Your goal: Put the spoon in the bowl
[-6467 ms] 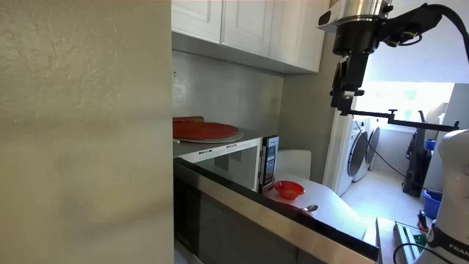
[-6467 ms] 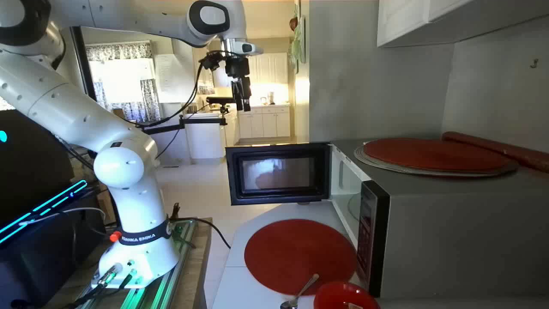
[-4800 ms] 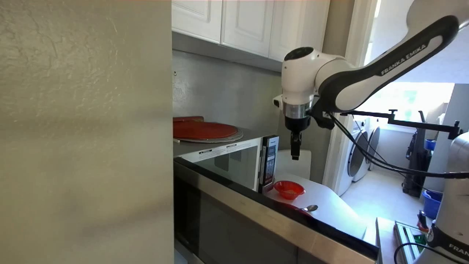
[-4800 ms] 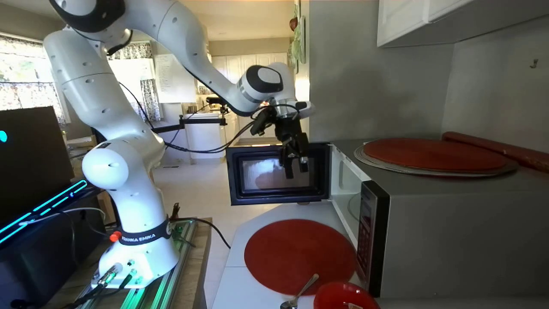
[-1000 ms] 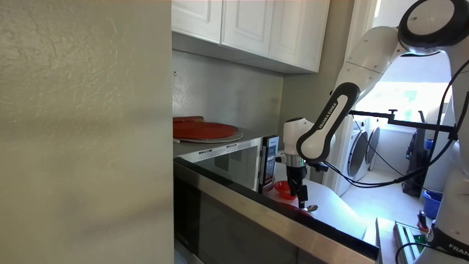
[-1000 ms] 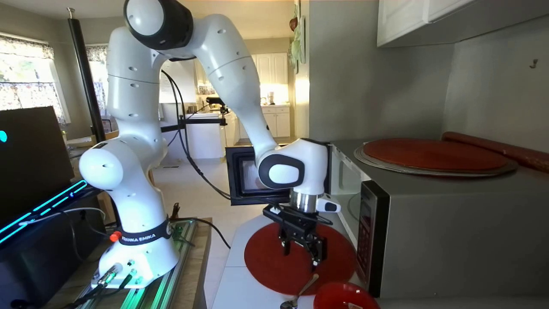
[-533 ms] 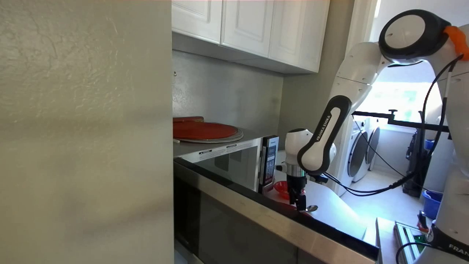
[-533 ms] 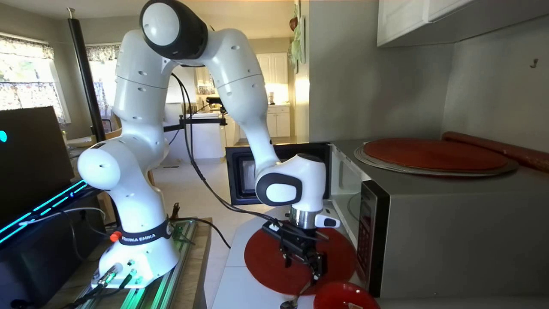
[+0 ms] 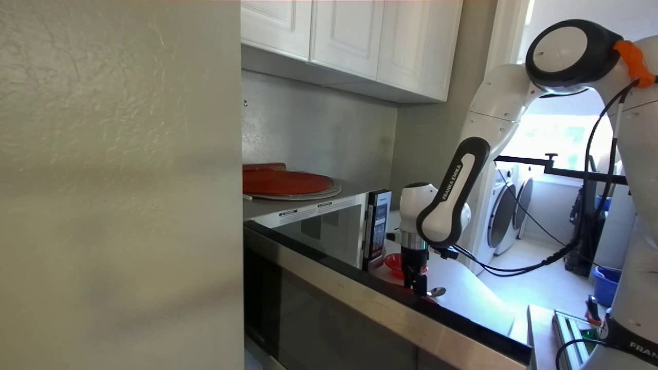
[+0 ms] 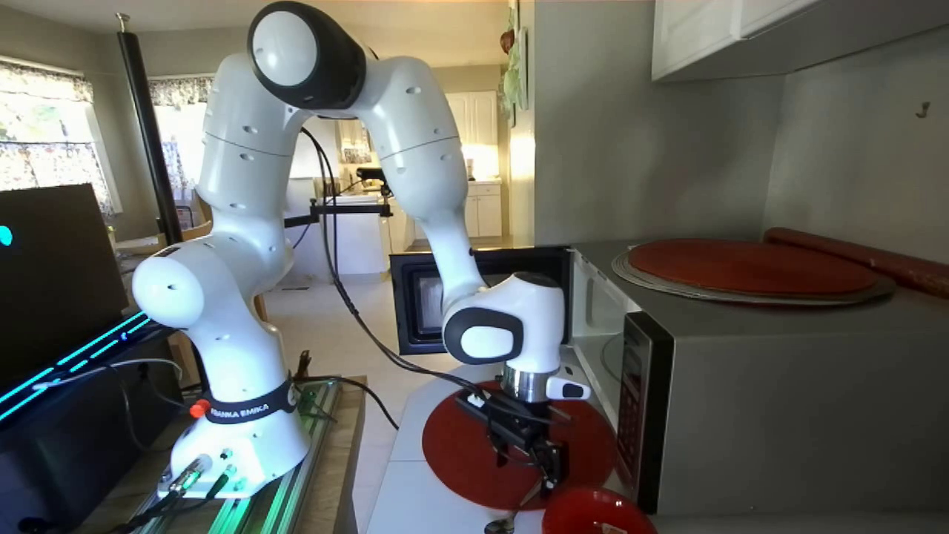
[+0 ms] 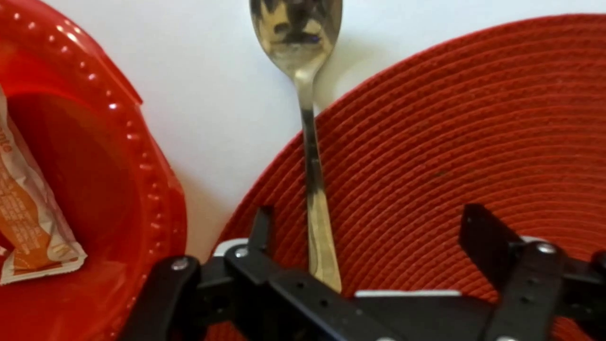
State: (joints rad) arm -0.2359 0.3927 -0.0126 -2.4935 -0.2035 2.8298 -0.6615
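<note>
The metal spoon [image 11: 313,170] lies with its handle on the red mat and its head on the white table. Its head shows in both exterior views [image 9: 437,292] [image 10: 500,526]. My gripper [image 11: 368,210] is open low over the mat. The handle end lies between the fingers in the wrist view, much closer to the left finger [image 11: 262,232] and untouched as far as I can tell. The red bowl [image 11: 106,161] stands left of the spoon in the wrist view, close by the left finger. It also shows in both exterior views [image 9: 393,262] [image 10: 586,504]; the gripper partly hides it in one.
An orange and white packet [image 11: 33,222] lies in the bowl. The round red mat [image 10: 460,445] lies under the gripper. The microwave [image 10: 756,415] stands beside the mat and bowl, its door [image 10: 408,311] swung open. More red mats [image 10: 741,263] lie on top of it.
The arm has swung over from its raised place and lowered the open gripper to the spoon's handle. Over the last half second it shifts only slightly. Spoon and bowl have not moved.
</note>
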